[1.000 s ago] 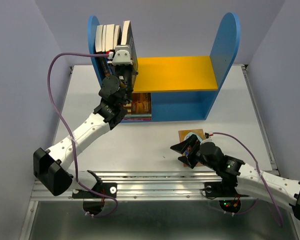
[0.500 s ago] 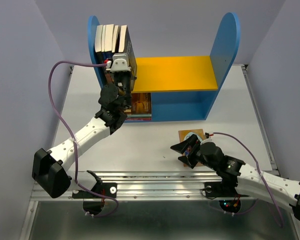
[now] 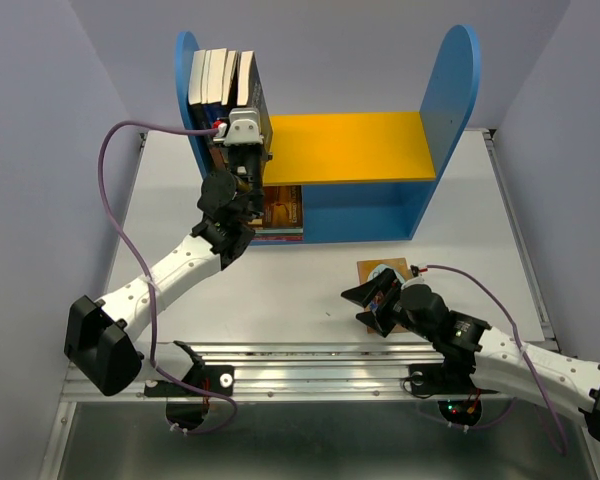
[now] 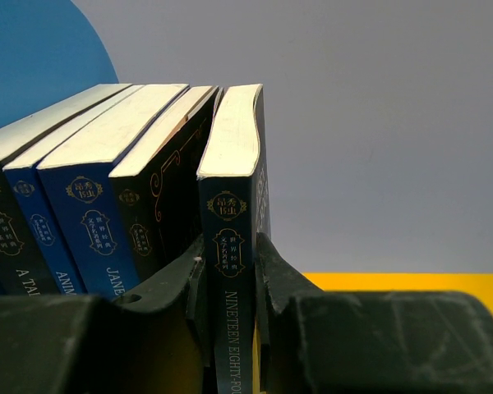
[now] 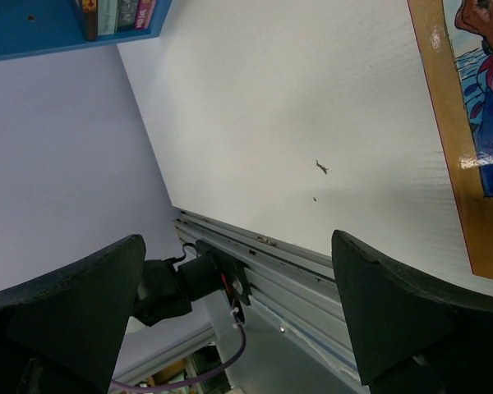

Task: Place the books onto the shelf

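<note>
The shelf has blue side panels and a yellow upper board. Several books stand in a row at the board's left end. My left gripper is shut on the rightmost one, a dark blue book. In the left wrist view its spine is pinched between the fingers of the left gripper, upright beside the row. A tan book lies flat on the table. Just in front of it, my right gripper stands open, holding nothing. The right wrist view has this gripper over bare table, the tan book at the right edge.
More books lie in the blue lower compartment, seen also in the right wrist view as books at the top left. The metal rail runs along the table's near edge. Purple cables loop from both arms.
The left gripper has lowered the dark blue book a little. The right arm has not moved.
</note>
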Available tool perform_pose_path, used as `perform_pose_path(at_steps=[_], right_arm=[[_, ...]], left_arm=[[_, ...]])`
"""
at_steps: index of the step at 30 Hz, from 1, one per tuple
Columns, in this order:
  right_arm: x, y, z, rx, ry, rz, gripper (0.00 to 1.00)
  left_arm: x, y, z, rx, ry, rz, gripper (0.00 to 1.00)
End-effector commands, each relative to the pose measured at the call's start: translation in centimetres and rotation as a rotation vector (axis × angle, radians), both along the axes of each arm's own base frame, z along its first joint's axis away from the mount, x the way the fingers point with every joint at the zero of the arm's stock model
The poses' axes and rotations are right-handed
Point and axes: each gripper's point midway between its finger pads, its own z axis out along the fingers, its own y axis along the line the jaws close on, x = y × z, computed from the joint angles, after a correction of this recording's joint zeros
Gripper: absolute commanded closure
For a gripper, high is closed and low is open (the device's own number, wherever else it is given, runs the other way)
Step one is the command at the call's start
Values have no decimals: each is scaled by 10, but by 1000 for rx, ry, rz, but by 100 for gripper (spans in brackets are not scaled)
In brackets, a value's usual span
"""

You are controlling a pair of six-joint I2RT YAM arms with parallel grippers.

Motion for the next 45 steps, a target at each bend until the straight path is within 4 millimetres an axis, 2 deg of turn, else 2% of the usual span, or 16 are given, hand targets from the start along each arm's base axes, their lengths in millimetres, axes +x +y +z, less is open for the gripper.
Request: perform_pose_path(at_steps=[1,3,6,10,15,22,26,27,30,31,33,37,41,43,44,45], right_arm=[[6,-1,11,22,-29,-31,0],[6,-2,9,22,-25,-35,0],[6,-2,8,23,-20,-37,0],[5,-2,7,25,-16,-37,0],[6,-2,9,20,-30,-32,0],[6,-1,11,8,-45,-17,0],[3,11,25,-74,-149,109,0],[5,17,40,-93,-212,155,0],[0,31,47,-146,-259,276,0],[1,37,56,-143,-280,300,0],[-5,47,58,-154,-294,379,0],[-9,63,57,-178,-298,487,0],[-8,72,70,-181,-357,540,0],[-6,76,91,-179,-450,565,0],[-2,82,119,-158,-520,573,0],[-1,83,131,-184,-593,601,0]], left_arm=[[-17,20,50,-90,-148,38,82],[-17,20,48,-89,-146,37,75],[-16,20,46,-95,-145,37,59],[-18,22,46,-110,-152,45,53],[-21,25,51,-130,-165,38,52],[-30,39,69,-198,-179,72,39],[-41,44,90,-229,-213,47,27],[-44,46,100,-244,-226,40,26],[-52,49,115,-280,-232,15,25],[-57,49,124,-291,-249,-4,25],[-67,53,136,-321,-272,-32,21],[-98,59,175,-364,-344,-137,15],[-119,58,194,-361,-372,-230,13],[-124,60,196,-369,-364,-248,11],[-124,59,194,-364,-352,-253,11],[-123,57,187,-361,-339,-260,11]])
